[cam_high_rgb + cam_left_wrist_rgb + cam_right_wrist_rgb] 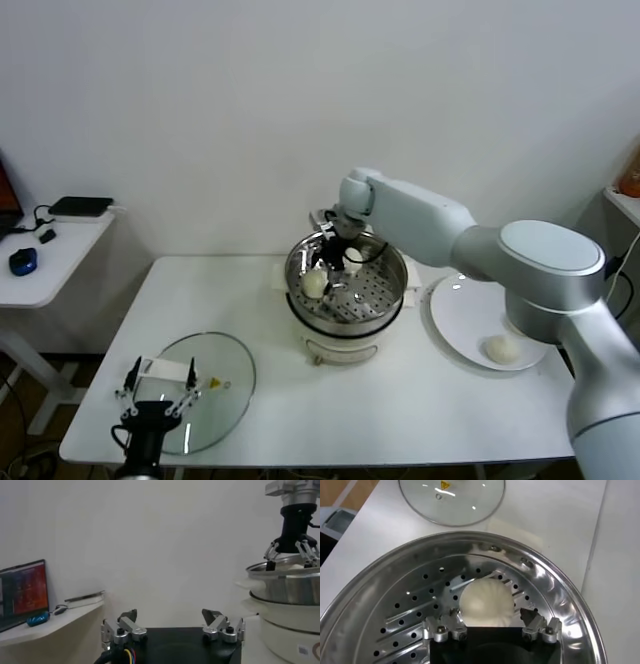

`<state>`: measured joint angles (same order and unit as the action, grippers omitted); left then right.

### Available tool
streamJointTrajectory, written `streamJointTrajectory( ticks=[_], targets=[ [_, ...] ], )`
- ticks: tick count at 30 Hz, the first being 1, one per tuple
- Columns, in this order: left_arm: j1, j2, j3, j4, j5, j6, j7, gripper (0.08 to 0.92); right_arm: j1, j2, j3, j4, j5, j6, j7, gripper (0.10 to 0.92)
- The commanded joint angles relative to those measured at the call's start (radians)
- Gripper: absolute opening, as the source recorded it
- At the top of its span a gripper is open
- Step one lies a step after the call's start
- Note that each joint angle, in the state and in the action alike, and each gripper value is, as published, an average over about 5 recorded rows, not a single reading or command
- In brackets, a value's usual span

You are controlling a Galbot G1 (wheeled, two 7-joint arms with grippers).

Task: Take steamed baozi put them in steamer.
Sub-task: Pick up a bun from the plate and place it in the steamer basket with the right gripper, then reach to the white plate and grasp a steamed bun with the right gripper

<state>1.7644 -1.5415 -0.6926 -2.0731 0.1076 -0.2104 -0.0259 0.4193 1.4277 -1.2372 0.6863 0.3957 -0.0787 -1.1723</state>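
Head view high, overlooking table point(420, 400); right wrist close above steamer point(560, 595); left wrist low, sideways.

My steamer point(390, 595) was shiny silver with rows of little round holes. The bun point(486, 603) in it was creamy white with soft swirl lines. The glass lid point(451, 500) was see-through with a small yellow sticker. The table point(420, 400) was white.

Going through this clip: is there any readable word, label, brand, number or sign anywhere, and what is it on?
No text can be read as words.
Glass lid: a yellow triangular warning sign, its symbol too small to read.
Steamer: small stickers low on the white body, too blurred to read.
Laptop screen: coloured content, unreadable.
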Motion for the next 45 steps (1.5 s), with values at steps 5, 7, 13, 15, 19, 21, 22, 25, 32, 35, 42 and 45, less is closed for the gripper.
streamJointTrajectory(
  ticks=[5, 7, 13, 15, 19, 21, 22, 25, 32, 35, 42, 45],
  targets=[
    [0.001, -0.001, 0.002, -0.001, 0.001, -0.001, 0.0, 0.823, 0.068, -0.103, -0.041, 0.16, 0.05, -0.004, -0.001, 0.823],
    [0.001, -0.001, 0.001, 0.0, 0.002, -0.001, 0.0, 0.823, 0.108, -0.144, -0.067, 0.214, 0.078, -0.003, -0.004, 0.823],
    [0.004, 0.0, 0.001, 0.0, 0.003, -0.003, 0.0, 0.823, 0.242, -0.291, -0.134, 0.356, 0.152, 0.001, -0.013, 0.823],
    [0.004, -0.001, 0.002, 0.0, 0.003, -0.003, -0.001, 0.823, 0.281, -0.342, -0.146, 0.389, 0.161, 0.003, -0.017, 0.823],
    [0.0, -0.003, 0.003, -0.004, 0.0, -0.001, -0.001, 0.823, 0.351, -0.437, -0.184, 0.428, 0.173, 0.018, -0.024, 0.823],
    [0.001, -0.002, 0.003, -0.009, -0.001, 0.0, 0.0, 0.823, 0.381, -0.487, -0.207, 0.443, 0.175, 0.03, -0.029, 0.823],
    [0.002, -0.001, 0.004, -0.013, -0.003, 0.001, 0.0, 0.823, 0.392, -0.506, -0.216, 0.448, 0.175, 0.036, -0.031, 0.823],
    [0.001, -0.001, 0.013, -0.029, -0.012, 0.012, 0.0, 0.823, 0.41, -0.574, -0.233, 0.464, 0.166, 0.047, -0.035, 0.823],
    [-0.015, -0.004, 0.023, -0.041, -0.009, 0.027, 0.0, 0.823, 0.38, -0.709, -0.24, 0.442, 0.095, 0.061, -0.047, 0.823],
    [-0.013, -0.003, 0.022, -0.04, -0.01, 0.027, 0.001, 0.823, 0.315, -0.756, -0.211, 0.399, 0.02, 0.078, -0.054, 0.823],
    [-0.011, -0.002, 0.024, -0.042, -0.007, 0.028, 0.001, 0.823, 0.122, -0.861, -0.096, 0.422, -0.128, 0.086, -0.066, 0.823],
    [-0.014, -0.004, 0.029, -0.041, -0.003, 0.03, 0.001, 0.823, 0.042, -0.886, -0.043, 0.44, -0.181, 0.086, -0.065, 0.823]
  ],
)
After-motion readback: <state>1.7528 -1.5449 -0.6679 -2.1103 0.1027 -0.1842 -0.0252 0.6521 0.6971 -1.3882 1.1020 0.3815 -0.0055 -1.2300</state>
